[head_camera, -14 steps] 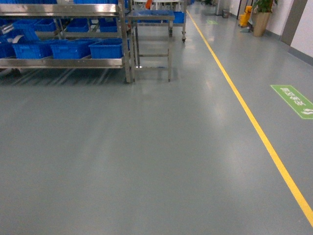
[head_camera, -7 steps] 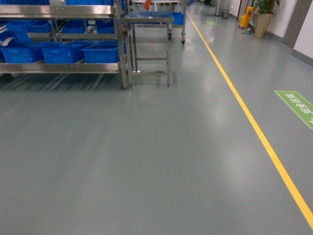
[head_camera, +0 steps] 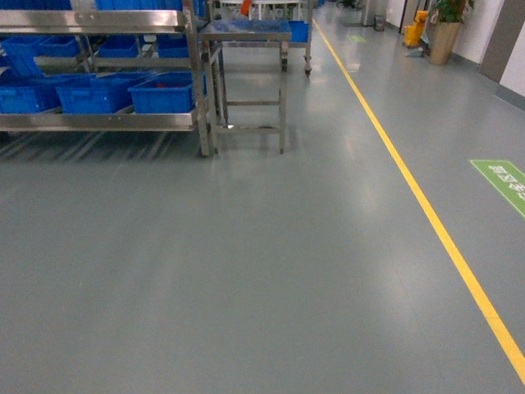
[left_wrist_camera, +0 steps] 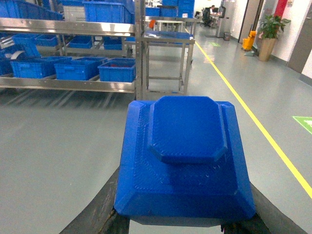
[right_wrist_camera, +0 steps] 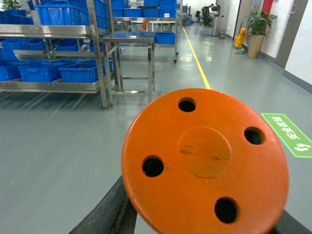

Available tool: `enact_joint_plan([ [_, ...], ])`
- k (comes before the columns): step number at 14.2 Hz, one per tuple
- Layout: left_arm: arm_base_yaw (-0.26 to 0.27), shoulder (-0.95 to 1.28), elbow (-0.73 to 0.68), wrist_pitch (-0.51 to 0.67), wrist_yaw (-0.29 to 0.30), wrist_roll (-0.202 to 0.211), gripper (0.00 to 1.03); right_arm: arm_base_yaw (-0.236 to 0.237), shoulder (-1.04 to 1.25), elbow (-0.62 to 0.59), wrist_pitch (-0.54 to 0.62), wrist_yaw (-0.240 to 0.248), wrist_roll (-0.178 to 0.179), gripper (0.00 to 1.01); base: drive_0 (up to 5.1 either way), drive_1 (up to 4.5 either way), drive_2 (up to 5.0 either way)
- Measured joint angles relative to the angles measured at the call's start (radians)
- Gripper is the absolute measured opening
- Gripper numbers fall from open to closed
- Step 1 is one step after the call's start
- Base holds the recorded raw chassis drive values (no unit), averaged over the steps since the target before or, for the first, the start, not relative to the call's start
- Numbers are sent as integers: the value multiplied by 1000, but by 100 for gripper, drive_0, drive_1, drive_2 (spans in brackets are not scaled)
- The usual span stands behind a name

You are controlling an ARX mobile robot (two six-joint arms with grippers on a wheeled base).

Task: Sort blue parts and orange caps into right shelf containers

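Grey floor (head_camera: pixel 246 263) fills most of the head view; neither claw is seen there. A yellow floor line (head_camera: pixel 426 213) runs up the right side, with a green floor sign (head_camera: pixel 502 180) beyond it.

Steel shelf rack (head_camera: pixel 107 66) is seen far ahead and to the left of both claws, well apart from them. Blue bins (head_camera: pixel 94 92) are lined up on its lower shelf, more on the shelf above. A small steel table (head_camera: pixel 246 74) stands just beside the rack's right end. Potted plant (head_camera: pixel 447 29) is seen at far right by the wall.

Left wrist view: blue part (left_wrist_camera: pixel 184 156), a stepped block with an octagonal raised top, is held at the left gripper (left_wrist_camera: pixel 180 222). It is gripped at its lower edge; dark fingers (left_wrist_camera: pixel 97 214) are visible at either side below it. Jaw width is hidden by the part.

Right wrist view: orange cap (right_wrist_camera: pixel 204 163), a round disc with four holes and a raised centre, is held at the right gripper (right_wrist_camera: pixel 195 229), covering it almost fully. Only dark finger (right_wrist_camera: pixel 109 209) edges are seen beneath it.
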Motion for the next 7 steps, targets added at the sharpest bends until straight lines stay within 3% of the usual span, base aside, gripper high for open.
enact_joint_plan([
  [7, 0, 0, 0, 0, -1, 0, 40, 0, 0, 0, 3, 0, 0, 43, 9, 443, -424],
])
